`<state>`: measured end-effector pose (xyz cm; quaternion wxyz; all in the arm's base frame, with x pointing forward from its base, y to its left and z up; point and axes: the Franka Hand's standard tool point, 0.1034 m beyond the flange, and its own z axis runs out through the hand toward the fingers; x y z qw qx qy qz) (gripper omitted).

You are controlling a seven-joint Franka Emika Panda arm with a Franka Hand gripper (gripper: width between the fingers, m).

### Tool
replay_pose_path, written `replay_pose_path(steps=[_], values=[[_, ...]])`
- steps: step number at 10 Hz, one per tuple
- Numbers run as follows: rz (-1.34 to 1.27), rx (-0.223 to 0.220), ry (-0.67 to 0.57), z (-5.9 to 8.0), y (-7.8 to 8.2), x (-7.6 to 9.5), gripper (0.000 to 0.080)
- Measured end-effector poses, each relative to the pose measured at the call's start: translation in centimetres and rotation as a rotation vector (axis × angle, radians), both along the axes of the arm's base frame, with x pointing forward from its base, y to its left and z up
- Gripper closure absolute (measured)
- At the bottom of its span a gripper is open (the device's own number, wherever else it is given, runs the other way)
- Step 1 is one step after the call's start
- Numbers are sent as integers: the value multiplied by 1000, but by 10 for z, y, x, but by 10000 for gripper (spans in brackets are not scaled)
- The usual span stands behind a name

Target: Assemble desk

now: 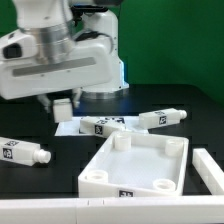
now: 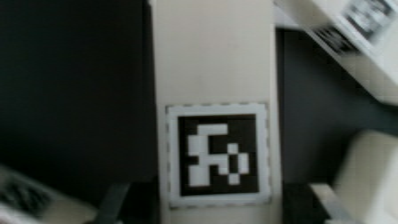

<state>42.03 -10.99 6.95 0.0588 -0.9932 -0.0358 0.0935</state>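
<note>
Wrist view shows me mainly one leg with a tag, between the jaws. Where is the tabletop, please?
Observer: The tabletop lies to the exterior view's right of the jaws, nearer the camera, open side up.
Operator: Is any leg standing in it?
Observer: No. All four corner sockets are empty.
Operator: Where are the other legs?
Observer: Three lie loose. The left leg is at the exterior view's left. The middle leg and the right leg are behind the tabletop.
</note>
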Motion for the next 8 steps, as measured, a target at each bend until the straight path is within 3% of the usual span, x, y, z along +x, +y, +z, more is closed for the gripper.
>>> replay_pose_path(steps=[3, 4, 6, 8], values=[[9, 1, -3, 1, 5, 4, 509], [20, 6, -14, -5, 2, 0, 509], [35, 10, -6, -31, -14, -24, 509], [35, -2, -2, -52, -25, -35, 509]])
